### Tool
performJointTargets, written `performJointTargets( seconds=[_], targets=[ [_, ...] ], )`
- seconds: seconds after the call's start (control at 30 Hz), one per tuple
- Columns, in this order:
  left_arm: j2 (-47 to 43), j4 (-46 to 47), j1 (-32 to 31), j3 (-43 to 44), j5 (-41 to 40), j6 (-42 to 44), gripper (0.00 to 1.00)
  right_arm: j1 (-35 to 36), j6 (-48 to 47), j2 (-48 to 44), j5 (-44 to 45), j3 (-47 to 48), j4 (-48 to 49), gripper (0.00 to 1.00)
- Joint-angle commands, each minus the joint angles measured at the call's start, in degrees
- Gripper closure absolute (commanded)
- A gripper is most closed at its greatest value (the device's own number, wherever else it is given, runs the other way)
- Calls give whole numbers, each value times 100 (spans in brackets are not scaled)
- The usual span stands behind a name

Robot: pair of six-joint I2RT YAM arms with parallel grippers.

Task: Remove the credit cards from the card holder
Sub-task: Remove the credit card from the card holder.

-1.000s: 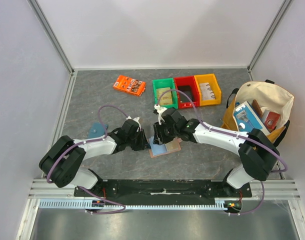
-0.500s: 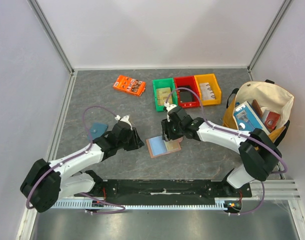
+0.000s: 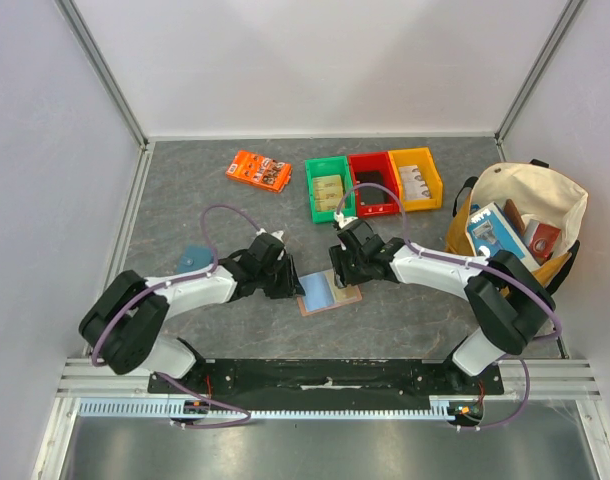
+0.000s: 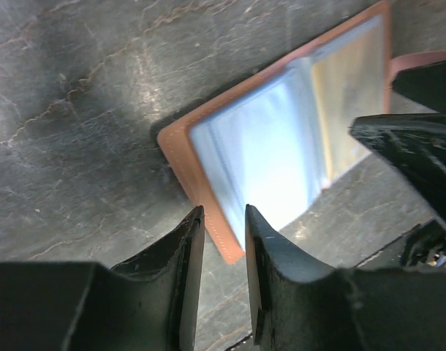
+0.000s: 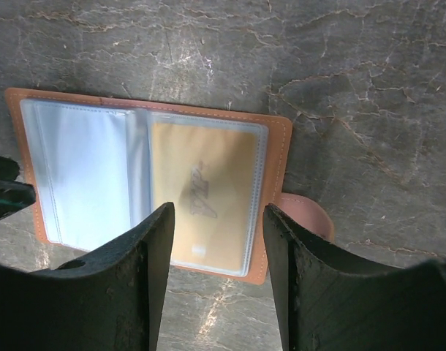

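Note:
The tan card holder (image 3: 328,292) lies open and flat on the table between the arms, its clear sleeves and light blue lining facing up. A gold card (image 5: 205,190) sits in its right-hand sleeve, and the snap tab (image 5: 307,212) sticks out on the right. My right gripper (image 5: 219,219) is open and hovers over the card side, with nothing between its fingers. My left gripper (image 4: 223,219) is at the holder's near left corner (image 4: 208,212), its jaws a narrow gap apart and empty. In the top view the left gripper (image 3: 290,283) and right gripper (image 3: 342,270) flank the holder.
An orange box (image 3: 258,171) lies at the back left. Green (image 3: 329,186), red (image 3: 373,182) and yellow (image 3: 415,178) bins stand behind the holder. A canvas tote bag (image 3: 515,225) with items is at the right. A teal pouch (image 3: 193,258) lies just behind the left arm.
My left gripper drew away to the left half a second ago and has come back to the holder's left edge. My right gripper has moved right and down, from over the blue side to the card side.

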Motion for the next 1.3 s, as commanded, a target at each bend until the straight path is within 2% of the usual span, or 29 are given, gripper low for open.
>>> performJointTargets(
  seconds=[0.0, 0.3, 0.47, 0.73, 0.9, 1.03, 1.27],
  targets=[
    [364, 114, -62, 91, -2, 305, 65, 0, 42, 60, 11, -38, 119, 41],
    [620, 79, -115, -59, -82, 296, 69, 9, 51, 78, -235, -47, 207, 46],
    [602, 114, -123, -138, -73, 244, 70, 8, 42, -54, -428, -29, 199, 56],
    [567, 132, -132, -164, -64, 226, 70, 9, 42, -361, -814, 120, 207, 65],
    [523, 149, -132, -191, -91, 191, 71, 17, 42, -502, -1087, 234, 164, 64],
    [479, 167, -141, -208, -82, 156, 71, 61, 24, -511, -1167, 322, 32, 56],
    [435, 167, -141, -226, -82, 129, 71, 167, -63, -493, -1184, 428, -74, 51]
  ],
)
